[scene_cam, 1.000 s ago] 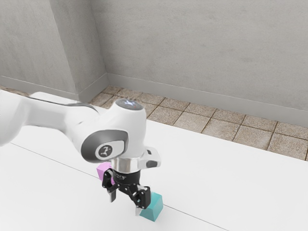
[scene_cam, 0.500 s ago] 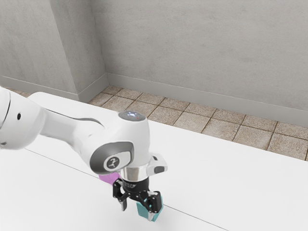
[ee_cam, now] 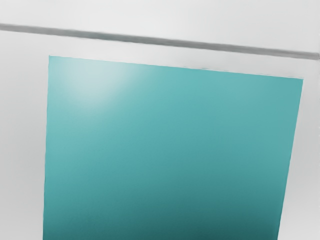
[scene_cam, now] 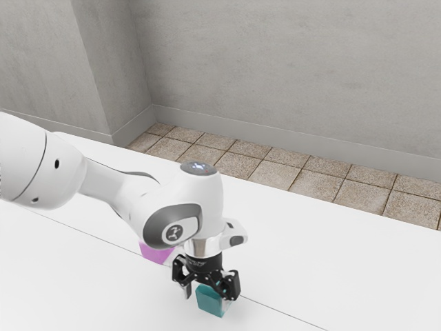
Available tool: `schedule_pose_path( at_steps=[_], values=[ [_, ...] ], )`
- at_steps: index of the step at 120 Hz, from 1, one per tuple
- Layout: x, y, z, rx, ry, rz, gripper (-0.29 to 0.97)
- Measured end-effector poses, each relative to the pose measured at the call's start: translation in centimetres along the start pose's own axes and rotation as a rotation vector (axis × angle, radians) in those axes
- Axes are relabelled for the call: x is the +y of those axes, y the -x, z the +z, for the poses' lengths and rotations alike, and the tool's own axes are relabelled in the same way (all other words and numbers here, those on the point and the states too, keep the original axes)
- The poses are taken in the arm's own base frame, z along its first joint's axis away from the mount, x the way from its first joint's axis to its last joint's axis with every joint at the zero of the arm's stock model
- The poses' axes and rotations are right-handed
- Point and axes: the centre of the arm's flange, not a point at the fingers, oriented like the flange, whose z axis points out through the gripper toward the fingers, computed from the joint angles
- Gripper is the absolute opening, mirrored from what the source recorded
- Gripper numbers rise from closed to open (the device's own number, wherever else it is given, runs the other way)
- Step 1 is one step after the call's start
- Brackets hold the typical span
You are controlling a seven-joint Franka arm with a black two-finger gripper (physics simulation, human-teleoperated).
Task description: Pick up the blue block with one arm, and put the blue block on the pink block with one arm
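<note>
The blue block [scene_cam: 211,305], teal in colour, rests on the white table [scene_cam: 331,255] near the front edge. My gripper [scene_cam: 208,292] hangs right over it, open, with one black finger on each side of the block's top. In the wrist view the blue block [ee_cam: 170,155] lies flat just under the hand. The pink block [scene_cam: 156,254] sits on the table toward the exterior view's left of the blue one, partly hidden behind my wrist.
A thin grey seam [ee_cam: 160,42] crosses the table just beyond the blue block. Past the table's far edge lie a brown tiled floor [scene_cam: 310,176] and grey walls [scene_cam: 289,69].
My hand has moved toward the exterior view's right and come down, from beside the blue block to straddling it. The blocks have not moved.
</note>
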Motion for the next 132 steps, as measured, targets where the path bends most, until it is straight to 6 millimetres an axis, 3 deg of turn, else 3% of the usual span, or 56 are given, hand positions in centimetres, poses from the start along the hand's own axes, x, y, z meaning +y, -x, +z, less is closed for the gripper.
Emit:
schedule_pose_path(
  at_steps=[67, 91, 132],
  values=[
    [0.6, -2.0, 0.0, 0.014, 0.004, -0.004, 0.68],
    [0.0, -2.5, 0.6, 0.012, -0.017, 0.001, 0.52],
    [-0.1, -2.5, 0.4, 0.025, -0.038, 0.018, 0.4]
  ],
)
